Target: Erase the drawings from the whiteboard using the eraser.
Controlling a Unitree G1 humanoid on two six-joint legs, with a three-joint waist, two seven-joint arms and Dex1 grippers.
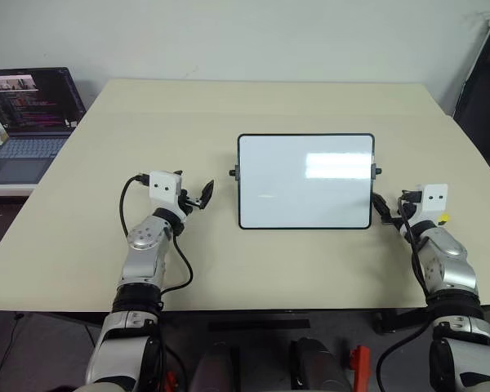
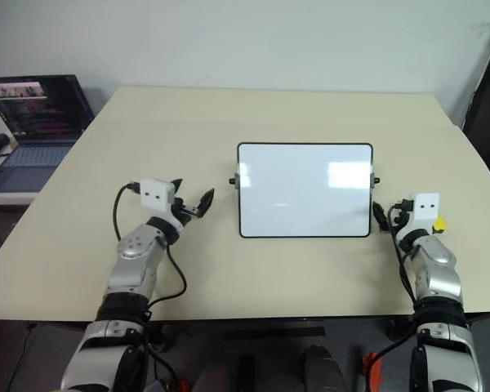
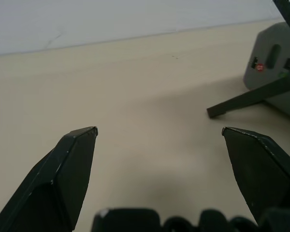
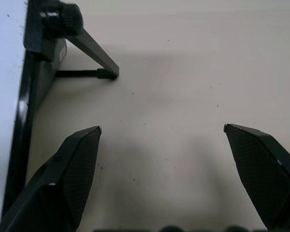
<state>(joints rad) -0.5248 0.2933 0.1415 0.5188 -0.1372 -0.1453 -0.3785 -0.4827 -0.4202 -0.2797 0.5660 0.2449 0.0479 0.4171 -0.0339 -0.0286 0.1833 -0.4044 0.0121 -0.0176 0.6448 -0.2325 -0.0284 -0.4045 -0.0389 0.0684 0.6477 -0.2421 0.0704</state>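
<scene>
The whiteboard (image 1: 305,181) stands propped in the middle of the beige table (image 1: 229,106). Its face is blank white with glare patches, and the drawings are out of view. A sliver of the yellow eraser (image 1: 443,218) peeks out on the table beside my right wrist housing, mostly hidden by it. My right gripper (image 1: 392,204) is open and empty, just off the board's right edge, near the side knob (image 4: 63,19) and the black frame (image 4: 26,96). My left gripper (image 1: 194,189) is open and empty too, a short way left of the board, over bare table (image 3: 154,87).
An open laptop (image 1: 28,114) sits on a lower side table beyond the table's left edge. A dark object (image 1: 486,90) stands at the far right. In the left wrist view a grey box (image 3: 275,58) with a black strut sits by the board's side.
</scene>
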